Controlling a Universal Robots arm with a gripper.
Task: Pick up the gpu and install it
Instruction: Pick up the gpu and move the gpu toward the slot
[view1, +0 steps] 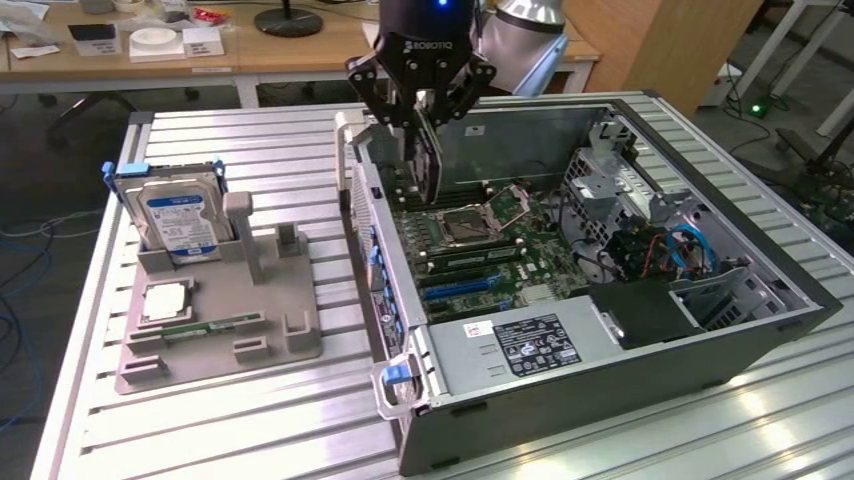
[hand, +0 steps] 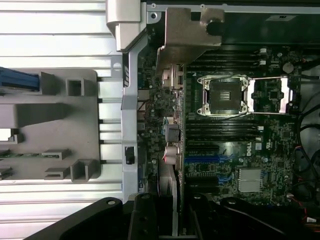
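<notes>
Nearest in the exterior view, a slatted metal worktop (view1: 267, 420) carried an open computer case (view1: 601, 400), lying on its side. A power supply (view1: 527, 345) with a dark label sat at the case's near end. Behind it lay the motherboard (view1: 467, 265), with its blue slots and, farther back, an open CPU socket (view1: 470, 228).

At the exterior view's left, just beside the case, stood a grey holder (view1: 267, 290). A green memory stick (view1: 214, 325) lay in a near slot, a pale square chip (view1: 167, 300) sat behind that, and a hard drive (view1: 180, 220) with a blue label stood upright at the far end.

Above the far part of the motherboard, the end effector (view1: 427, 115) was clenched on the gpu (view1: 424, 165), one finger on each face of the card. The gpu hung upright over the case, close to the wall nearest the holder, with its lower edge still well above the board. It touched no slot.

In the wrist view, the gpu (hand: 187, 35) ran edge-on away from the fingers (hand: 145, 220), its pale bracket at the far end, between the case wall and the CPU socket (hand: 225, 95).

Farthest back stood a wooden desk (view1: 80, 65) with small items on it.
</notes>
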